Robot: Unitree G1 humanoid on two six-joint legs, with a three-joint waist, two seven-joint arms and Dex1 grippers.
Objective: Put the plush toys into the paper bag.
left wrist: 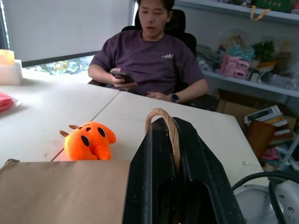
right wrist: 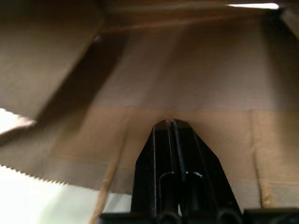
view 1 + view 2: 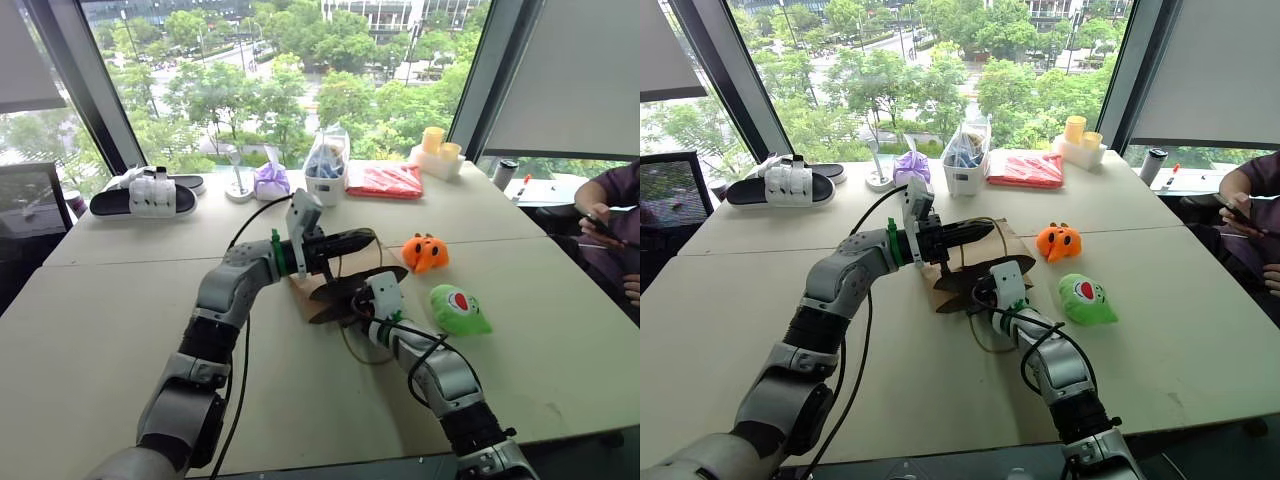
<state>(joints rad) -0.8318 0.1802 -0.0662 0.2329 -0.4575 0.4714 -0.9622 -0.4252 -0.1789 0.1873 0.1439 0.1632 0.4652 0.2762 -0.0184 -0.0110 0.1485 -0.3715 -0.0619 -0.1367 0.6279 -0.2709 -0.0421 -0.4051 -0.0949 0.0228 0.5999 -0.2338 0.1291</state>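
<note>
Left eye view: far left on the table (image 3: 120, 330) lie black sandals (image 3: 145, 198), then a purple pouch (image 3: 271, 181), a clear bag (image 3: 326, 165) of blue items and a red packet (image 3: 385, 180) along the window side. At the centre the left gripper (image 3: 362, 240) is clamped on a cord handle (image 1: 169, 128) of the paper bag (image 3: 320, 295), lifting its upper edge. Just nearer, the right gripper (image 3: 345, 300), fingers pressed together and holding nothing, pokes into the bag's mouth, with brown paper all around it. Right of the bag sits the orange toy (image 3: 425, 252), close by; the green toy (image 3: 458, 309) lies nearer and further right. At the far right a seated person (image 3: 610, 215) holds a phone (image 3: 600, 226).
</note>
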